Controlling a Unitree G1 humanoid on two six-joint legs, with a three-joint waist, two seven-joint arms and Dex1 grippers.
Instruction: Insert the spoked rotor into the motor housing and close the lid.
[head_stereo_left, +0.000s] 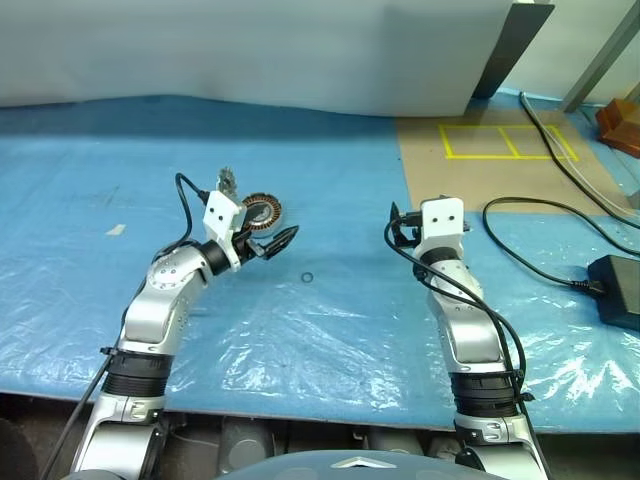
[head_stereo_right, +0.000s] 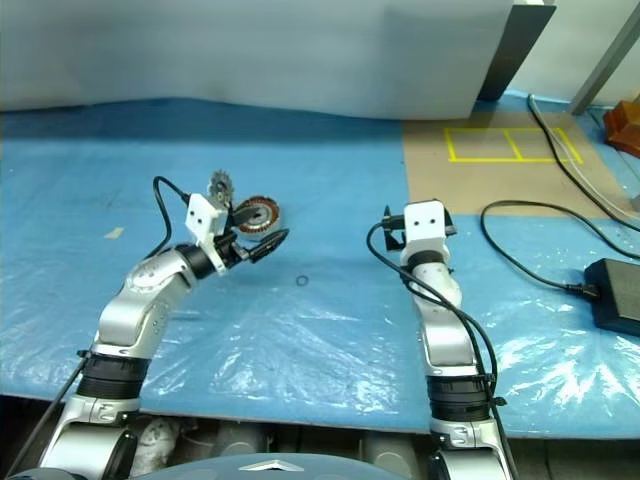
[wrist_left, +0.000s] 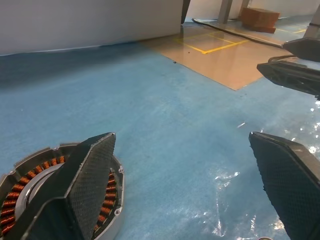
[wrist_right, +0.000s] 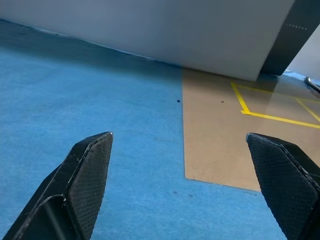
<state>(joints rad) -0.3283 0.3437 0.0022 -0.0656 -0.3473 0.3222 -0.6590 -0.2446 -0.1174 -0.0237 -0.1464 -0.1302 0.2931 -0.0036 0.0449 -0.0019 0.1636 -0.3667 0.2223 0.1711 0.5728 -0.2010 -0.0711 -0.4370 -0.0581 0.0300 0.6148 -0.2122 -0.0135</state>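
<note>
Two grippers, left gripper (wrist_left: 185, 185) and right gripper (wrist_right: 180, 185), hang released; I see the silver housing (wrist_left: 116, 192) with copper coils on the blue sheet (head_stereo_left: 330, 330), half hidden behind my left finger (wrist_left: 90, 180)

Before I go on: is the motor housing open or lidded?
Open: the motor housing shows bare copper coils, with no lid over it.
</note>
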